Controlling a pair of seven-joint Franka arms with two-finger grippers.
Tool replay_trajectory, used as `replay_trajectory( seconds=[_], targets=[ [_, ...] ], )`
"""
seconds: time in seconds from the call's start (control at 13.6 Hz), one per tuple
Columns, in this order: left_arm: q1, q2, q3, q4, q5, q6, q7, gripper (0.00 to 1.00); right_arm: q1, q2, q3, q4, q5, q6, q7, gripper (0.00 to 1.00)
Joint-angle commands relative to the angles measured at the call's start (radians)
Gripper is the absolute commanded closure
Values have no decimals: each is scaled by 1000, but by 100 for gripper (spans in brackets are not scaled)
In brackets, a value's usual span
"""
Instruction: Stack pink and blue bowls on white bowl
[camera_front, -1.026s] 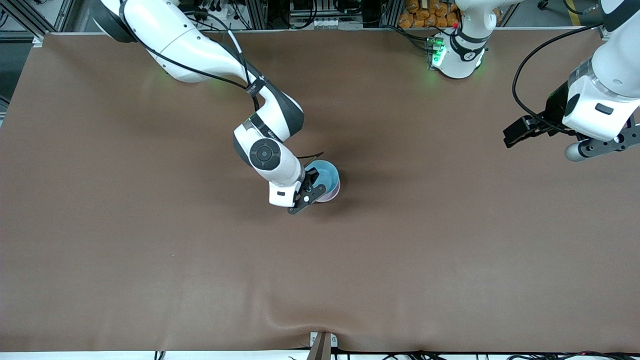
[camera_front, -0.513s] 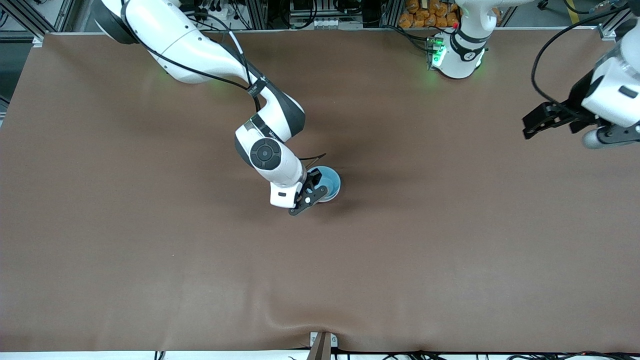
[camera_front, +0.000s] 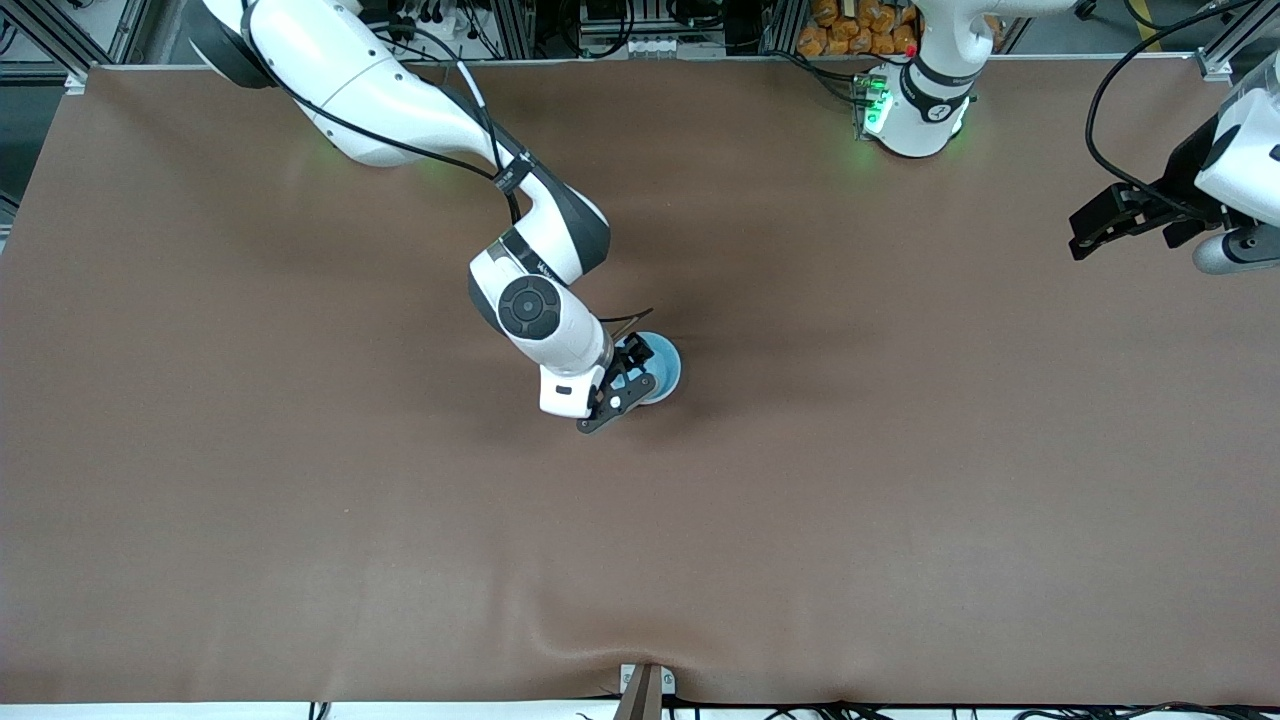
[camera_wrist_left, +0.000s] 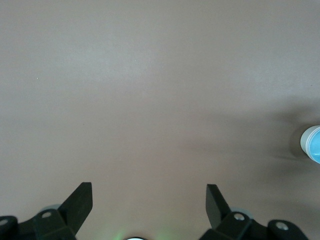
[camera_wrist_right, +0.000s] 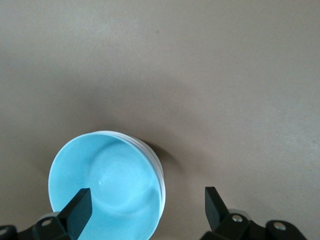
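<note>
**Blue bowl on stack, right tool released over it**

Blue bowl (camera_front: 655, 366) tops the stack mid-table (camera_front: 300, 520), white bowl (camera_wrist_right: 156, 167) rim showing beneath. Right tool (camera_front: 622, 385) spread wide over the blue bowl's rim, one finger (camera_wrist_right: 80, 207) above its inside. Left tool (camera_front: 1120, 215) open, waiting over its end of the table.

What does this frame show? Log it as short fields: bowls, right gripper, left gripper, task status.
bowls: blue bowl on top of a nested stack mid-table; a white rim shows under it; pink bowl not visible
right gripper: open, straddling the blue bowl's rim, one finger inside and one outside
left gripper: open, empty, over the brown table at the left arm's end, waiting
task status: blue bowl sits on the stack; looks done
</note>
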Motion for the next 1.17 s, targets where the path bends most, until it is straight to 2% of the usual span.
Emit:
replay_trajectory(
  seconds=[0.0,0.29,0.66,0.88,1.03,1.1],
  targets=[
    [-5,-28,11,-19,-23,-2,14,0,-88,-41,10,7,-19,-19,18,0],
    [-2,-28,12,-15,-25,2,15,0,-316,-154,16,-13,-18,-75,-46,0],
    [14,-25,21,-13,-48,3,15,0,-550,-344,14,-13,-18,-345,-164,0],
    [31,-23,21,-15,-52,3,18,0,-608,-464,3,-14,-18,-468,-183,0],
    [29,-25,21,-16,-49,3,23,0,-544,-583,-96,-46,-16,-576,-177,0],
    [29,-29,18,-19,-38,3,28,0,-459,-643,-197,-89,-10,-595,-167,0]
  ],
)
